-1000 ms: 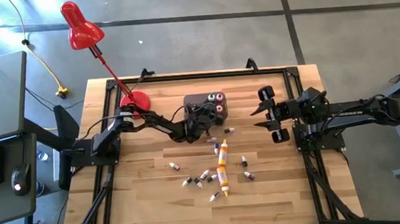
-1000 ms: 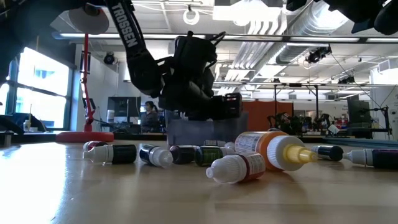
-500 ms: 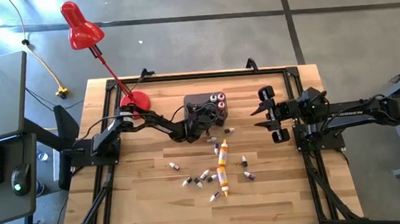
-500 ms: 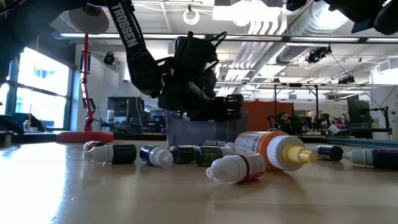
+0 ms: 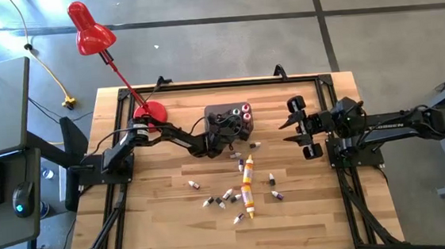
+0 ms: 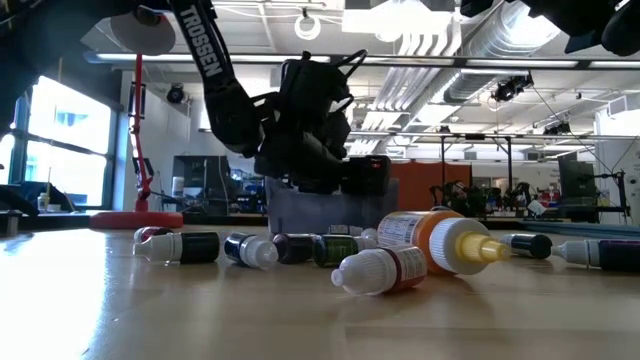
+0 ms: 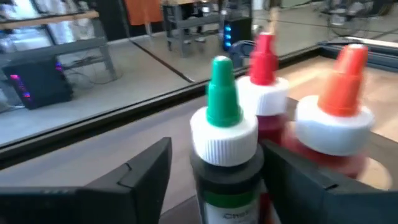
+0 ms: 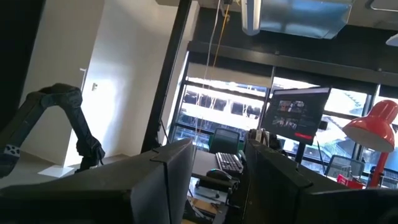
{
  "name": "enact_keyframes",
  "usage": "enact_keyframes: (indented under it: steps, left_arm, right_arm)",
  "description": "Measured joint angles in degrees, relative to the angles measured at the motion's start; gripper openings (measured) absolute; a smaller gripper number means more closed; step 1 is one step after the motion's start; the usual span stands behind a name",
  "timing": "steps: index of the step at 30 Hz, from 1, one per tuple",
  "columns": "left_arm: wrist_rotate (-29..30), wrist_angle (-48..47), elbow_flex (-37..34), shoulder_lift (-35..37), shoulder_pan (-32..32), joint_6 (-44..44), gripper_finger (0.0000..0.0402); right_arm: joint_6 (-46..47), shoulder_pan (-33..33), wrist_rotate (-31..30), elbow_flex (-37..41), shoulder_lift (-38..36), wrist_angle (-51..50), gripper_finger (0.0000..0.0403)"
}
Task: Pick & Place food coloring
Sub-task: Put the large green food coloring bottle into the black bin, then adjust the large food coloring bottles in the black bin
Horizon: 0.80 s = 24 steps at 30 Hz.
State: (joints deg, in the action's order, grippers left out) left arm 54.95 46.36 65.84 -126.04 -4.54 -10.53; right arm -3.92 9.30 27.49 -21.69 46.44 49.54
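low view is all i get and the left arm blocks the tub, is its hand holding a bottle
observer: No. The left wrist view shows the left hand open, with a green-capped bottle standing upright between its fingers and a gap on one side.
operator: where is that bottle standing
observer: In the high view that hand is over the dark tub, where other capped bottles stand upright.
operator: and the right arm
observer: The right hand waits above the table's right side, open and empty.
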Motion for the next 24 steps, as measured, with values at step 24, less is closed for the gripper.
enact_keyframes:
  steps: [24]
  left_arm:
    - [30.6, -0.1, 15.0, 1.0, 8.8, 46.0, 0.0254]
  right_arm:
    - [1.4, 0.0, 1.9, 0.0, 0.0, -0.4, 0.0142]
